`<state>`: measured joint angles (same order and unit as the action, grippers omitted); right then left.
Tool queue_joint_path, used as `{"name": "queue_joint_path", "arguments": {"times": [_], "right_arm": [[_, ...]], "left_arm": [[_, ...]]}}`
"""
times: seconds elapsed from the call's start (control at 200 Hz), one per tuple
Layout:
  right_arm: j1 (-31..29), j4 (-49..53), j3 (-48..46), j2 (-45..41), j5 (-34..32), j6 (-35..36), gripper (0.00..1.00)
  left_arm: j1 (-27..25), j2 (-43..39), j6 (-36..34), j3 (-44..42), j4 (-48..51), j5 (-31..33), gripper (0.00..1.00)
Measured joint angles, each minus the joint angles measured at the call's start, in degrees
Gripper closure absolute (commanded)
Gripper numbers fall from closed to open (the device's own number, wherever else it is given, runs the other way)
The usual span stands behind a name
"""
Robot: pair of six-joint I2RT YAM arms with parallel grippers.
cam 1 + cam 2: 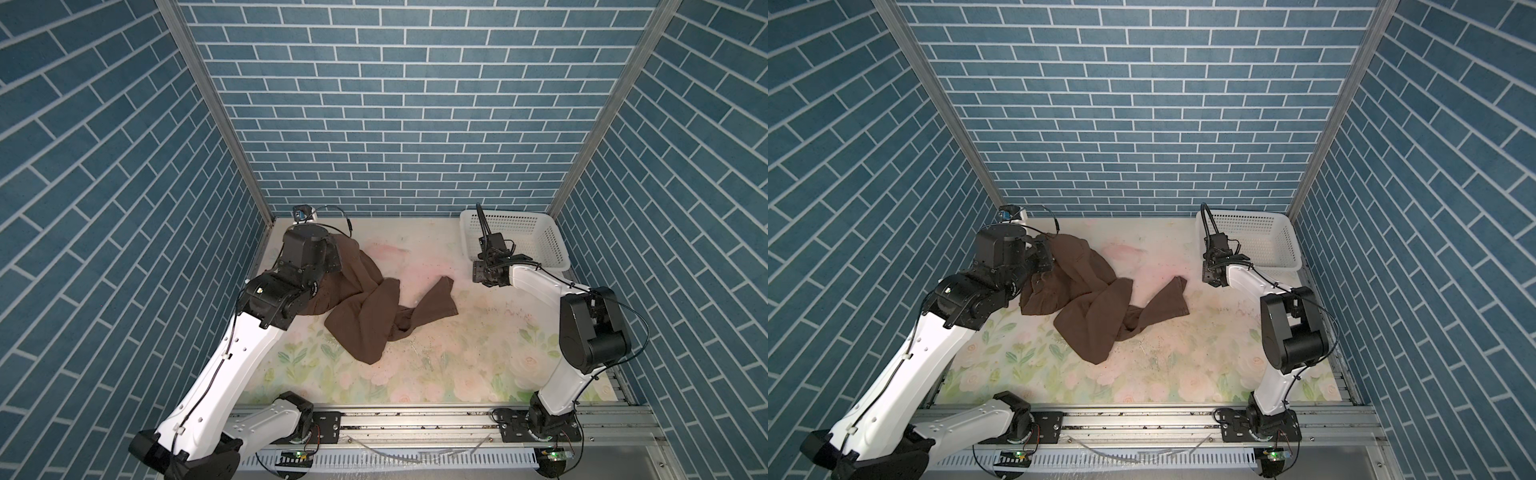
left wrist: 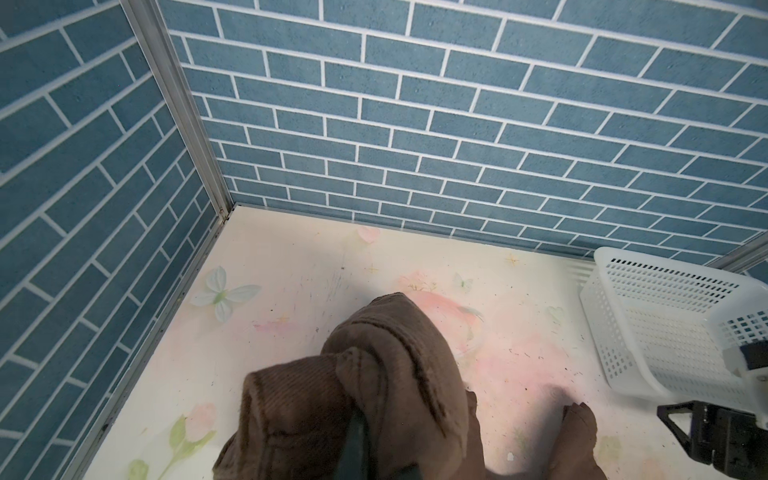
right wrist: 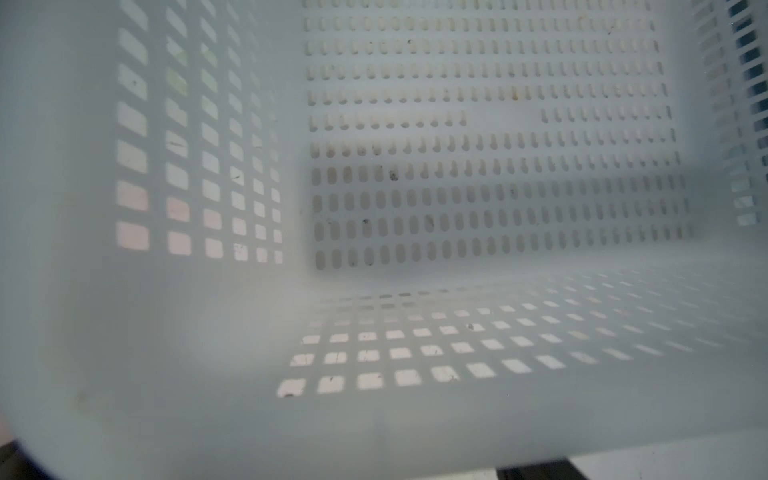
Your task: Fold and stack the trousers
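The floral desk (image 1: 457, 357) carries the brown trousers (image 1: 365, 320), crumpled left of centre in both top views. Their long axis runs from upper left toward the middle, and one leg end points right. The white perforated basket (image 1: 508, 215) sits upper right. The left hand (image 1: 1045, 254) is clenched on the trousers' upper-left end. The right hand (image 1: 486, 266), at the basket's near corner, grips nothing. The lettering (image 1: 314, 286) on the left arm is unreadably small.

Soft matt brown cloth trousers (image 1: 365, 316); smooth white perf. plastic basket (image 1: 505, 215).
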<state>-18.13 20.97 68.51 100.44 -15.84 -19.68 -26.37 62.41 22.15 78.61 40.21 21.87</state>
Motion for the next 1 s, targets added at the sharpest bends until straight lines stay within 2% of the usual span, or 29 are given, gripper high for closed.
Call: {"name": "queue_joint_path", "arguments": {"times": [0.335,0.6,0.665,0.745,0.855,1.0], "right_arm": [[5.09,0.9,2.14,0.39,2.16,1.73,0.3],[4.57,0.7,2.67,-0.07,7.5,2.08,0.38],[2.05,-0.55,1.01,-1.95,8.46,2.01,0.38],[-3.93,-2.34,-2.78,-6.32,9.53,1.86,0.36],[-13.79,-5.57,-6.08,-10.6,11.85,0.39,0.24],[-25.77,-12.11,-6.56,-10.86,15.93,-1.36,0.2]], "left_arm": [[0.02,-0.72,-0.59,1.01,2.38,2.4,0.98],[0.02,-0.63,-0.55,1.84,2.67,2.73,0.99],[0.02,-0.63,-0.55,1.84,2.6,2.67,0.99],[0.04,-0.7,-0.55,1.84,2.49,2.49,0.99],[0.07,-1.25,-0.52,1.84,2.54,2.47,0.99],[0.09,-3.54,-0.33,1.84,2.93,2.34,0.99]]}}
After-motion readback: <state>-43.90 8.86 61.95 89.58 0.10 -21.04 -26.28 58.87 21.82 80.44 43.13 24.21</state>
